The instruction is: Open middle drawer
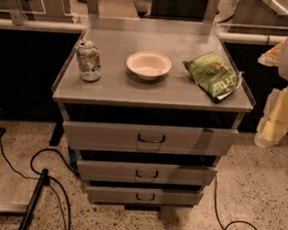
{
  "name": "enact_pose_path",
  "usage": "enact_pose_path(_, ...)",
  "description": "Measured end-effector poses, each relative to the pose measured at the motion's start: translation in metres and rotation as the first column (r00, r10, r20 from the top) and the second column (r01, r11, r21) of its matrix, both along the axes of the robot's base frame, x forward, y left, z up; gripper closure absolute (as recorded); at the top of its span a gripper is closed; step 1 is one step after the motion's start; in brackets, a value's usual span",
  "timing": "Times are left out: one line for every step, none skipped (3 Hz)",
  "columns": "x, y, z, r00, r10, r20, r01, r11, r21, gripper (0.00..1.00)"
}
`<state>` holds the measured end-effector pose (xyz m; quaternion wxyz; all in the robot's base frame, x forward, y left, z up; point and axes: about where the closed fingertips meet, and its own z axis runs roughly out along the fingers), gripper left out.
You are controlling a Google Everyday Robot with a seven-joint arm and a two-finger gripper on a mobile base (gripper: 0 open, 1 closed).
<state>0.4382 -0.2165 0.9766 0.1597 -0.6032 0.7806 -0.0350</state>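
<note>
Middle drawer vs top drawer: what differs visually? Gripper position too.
The top drawer has a taller, wider front; the middle drawer has a lower, narrower one. The top drawer's handle is wider than the middle drawer's handle. The top drawer sits higher, the middle drawer directly below it. Both are grey with a dark central loop handle. The gripper is at the right edge, beside the cabinet, touching neither.

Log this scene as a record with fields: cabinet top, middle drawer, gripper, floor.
cabinet top: can left, bowl centre, chip bag right
middle drawer: between the wider and narrower fronts; handle untouched
gripper: at right edge, beside the cabinet, apart from all drawers
floor: cables on both sides
</note>
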Motion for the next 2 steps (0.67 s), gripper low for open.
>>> enact_pose_path(0.0,0.0,0.0,1.0,0.0,0.0,0.0,1.0,0.0,0.0)
enact_pose_path(-0.0025,0.0034,-0.0042,0.9999,0.012,0.003,-0.012,1.0,0.016,0.0)
